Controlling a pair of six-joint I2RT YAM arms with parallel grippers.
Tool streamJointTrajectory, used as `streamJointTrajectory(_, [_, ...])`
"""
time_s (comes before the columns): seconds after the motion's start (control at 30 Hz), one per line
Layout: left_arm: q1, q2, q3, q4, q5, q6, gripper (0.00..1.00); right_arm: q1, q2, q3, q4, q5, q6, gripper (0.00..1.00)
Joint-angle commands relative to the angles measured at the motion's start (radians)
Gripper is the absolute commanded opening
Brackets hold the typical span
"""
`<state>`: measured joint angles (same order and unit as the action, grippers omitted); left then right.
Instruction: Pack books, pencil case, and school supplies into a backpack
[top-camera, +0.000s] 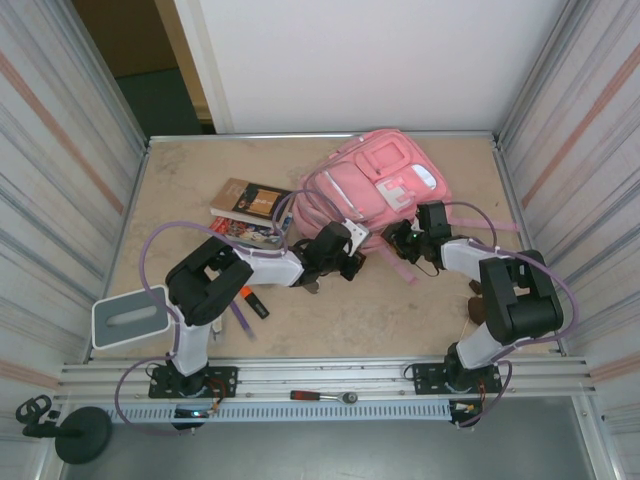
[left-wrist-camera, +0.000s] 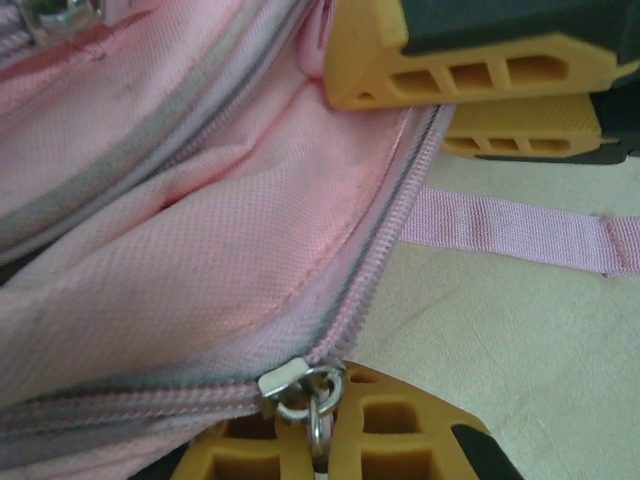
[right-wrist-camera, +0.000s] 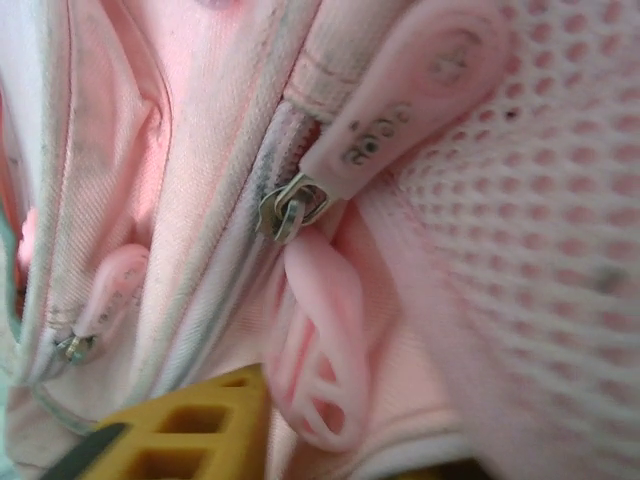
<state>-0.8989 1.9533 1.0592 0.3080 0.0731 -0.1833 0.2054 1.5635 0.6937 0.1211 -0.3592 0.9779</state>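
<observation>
On the near left of the table (top-camera: 340, 325) lie a highlighter (top-camera: 252, 301) and a pen (top-camera: 241, 320), with two books (top-camera: 250, 200) farther back. The left claw (top-camera: 347, 262) is clamped on the backpack (top-camera: 375, 185) at its zipper (left-wrist-camera: 300, 385), centre far. The right claw (top-camera: 403, 240) is against the backpack's near side. It is partly open.

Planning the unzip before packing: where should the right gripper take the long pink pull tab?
Probably mid-length on the pull tab, clear of its metal slider. It lies flat on the backpack, pointing away from the slider, so come in over its rounded free end and pinch across its narrow width.
</observation>
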Motion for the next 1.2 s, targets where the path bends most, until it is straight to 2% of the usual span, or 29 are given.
streamJointTrajectory(0.0, [-0.003, -0.033, -0.03, 0.013, -0.021, 0.011, 0.0, -0.042, -0.002, -0.005, 0.007, 0.064, -0.037, 0.14])
streamJointTrajectory(0.1, [0.018, -0.059, -0.061, -0.003, -0.034, 0.019, 0.0, -0.109, -0.015, -0.006, -0.03, 0.044, -0.095, 0.09])
streamJointTrajectory(0.3, [0.077, -0.101, -0.11, -0.028, -0.033, 0.03, 0.0, -0.218, -0.01, 0.031, -0.118, -0.027, -0.221, 0.1])
streamJointTrajectory(0.43, [0.1, -0.114, -0.12, -0.033, -0.001, 0.041, 0.0, -0.239, -0.017, 0.061, -0.162, -0.041, -0.291, 0.13])
streamJointTrajectory(0.53, [0.126, -0.128, -0.126, -0.033, 0.069, 0.038, 0.0, -0.235, -0.048, 0.087, -0.223, -0.01, -0.366, 0.21])
streamJointTrajectory(0.63, [0.145, -0.148, -0.128, -0.042, 0.165, 0.039, 0.0, -0.198, -0.115, 0.084, -0.257, 0.053, -0.465, 0.37])
streamJointTrajectory(0.77, [0.179, -0.178, -0.127, -0.046, 0.313, 0.02, 0.0, -0.067, -0.232, 0.053, -0.258, 0.169, -0.616, 0.55])
streamJointTrajectory(0.97, [0.224, -0.2, -0.109, -0.045, 0.457, -0.017, 0.0, 0.116, -0.301, 0.02, -0.186, 0.179, -0.819, 0.68])
streamJointTrajectory(1.17, [0.225, -0.207, -0.084, -0.085, 0.478, 0.013, 0.0, 0.188, -0.253, 0.031, -0.124, 0.037, -0.94, 0.72])
